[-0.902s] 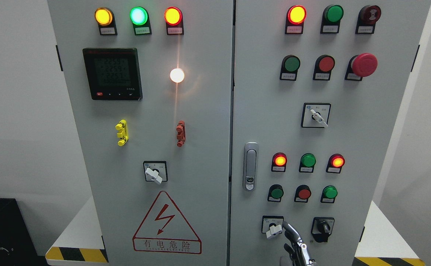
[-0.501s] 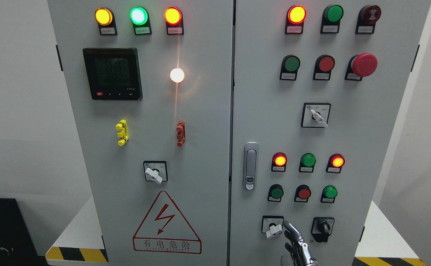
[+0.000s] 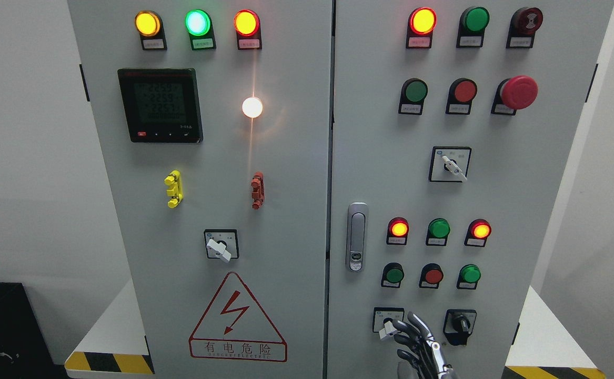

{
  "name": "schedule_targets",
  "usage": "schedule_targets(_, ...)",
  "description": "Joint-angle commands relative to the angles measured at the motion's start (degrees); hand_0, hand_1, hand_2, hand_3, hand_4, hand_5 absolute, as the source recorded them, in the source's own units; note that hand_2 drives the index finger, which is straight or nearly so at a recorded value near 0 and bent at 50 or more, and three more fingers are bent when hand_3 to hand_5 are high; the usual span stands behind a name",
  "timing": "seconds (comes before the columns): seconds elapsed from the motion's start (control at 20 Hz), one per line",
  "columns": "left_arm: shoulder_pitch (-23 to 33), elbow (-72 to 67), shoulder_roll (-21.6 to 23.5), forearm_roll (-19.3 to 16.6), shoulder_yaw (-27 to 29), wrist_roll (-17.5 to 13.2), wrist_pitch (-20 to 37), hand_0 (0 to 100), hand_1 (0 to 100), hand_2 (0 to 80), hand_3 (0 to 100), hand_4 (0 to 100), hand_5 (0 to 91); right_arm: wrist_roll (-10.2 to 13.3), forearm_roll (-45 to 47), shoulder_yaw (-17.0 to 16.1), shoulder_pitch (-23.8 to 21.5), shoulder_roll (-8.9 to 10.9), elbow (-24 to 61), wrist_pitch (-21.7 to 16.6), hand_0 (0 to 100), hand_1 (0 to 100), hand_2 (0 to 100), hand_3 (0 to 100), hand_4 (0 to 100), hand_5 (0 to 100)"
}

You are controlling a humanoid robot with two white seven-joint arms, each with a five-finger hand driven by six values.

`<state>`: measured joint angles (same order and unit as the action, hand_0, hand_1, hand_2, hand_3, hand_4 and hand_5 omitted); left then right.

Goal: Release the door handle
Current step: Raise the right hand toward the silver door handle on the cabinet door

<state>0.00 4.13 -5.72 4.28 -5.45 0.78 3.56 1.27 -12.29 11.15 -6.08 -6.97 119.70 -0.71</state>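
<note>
The silver door handle sits upright on the left edge of the cabinet's right door; nothing touches it. My right hand rises from the bottom edge, well below and to the right of the handle. Its metal fingers are spread and hold nothing. The fingertips lie next to the white knob of a rotary switch; whether they touch it I cannot tell. My left hand is out of view.
Both cabinet doors are closed, with the seam between them. Lamps, push buttons, a red emergency button and a black selector switch stud the right door. The left door carries a meter and another white switch.
My right hand has turned and fanned out: earlier one finger pointed up beside the white knob, now several fingers show spread, at about the same height.
</note>
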Motion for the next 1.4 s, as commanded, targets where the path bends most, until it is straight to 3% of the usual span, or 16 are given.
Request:
schedule_targets(0.0, 1.0, 0.0, 0.0, 0.0, 0.0, 0.0, 0.0, 12, 56, 0.0, 0, 0, 0.0, -1.6, -7.3, -0.8, 3.6, 0.03, 0.0, 0.0, 53, 38, 10, 84, 87, 87)
schedule_targets(0.3, 1.0, -0.1, 0.0, 0.0, 0.0, 0.0, 0.0, 12, 56, 0.0, 0, 0, 0.0, -1.9, -18.8, -0.9, 7.6, -0.15, 0.0, -0.1, 54, 38, 12, 85, 88, 88)
schedule_targets(1.35, 1.0, -0.1, 0.0, 0.0, 0.0, 0.0, 0.0, 12, 56, 0.0, 0, 0, 0.0, -1.9, -55.7, 0.1, 8.5, -0.23, -1.0, 0.0, 55, 37, 6, 86, 90, 93)
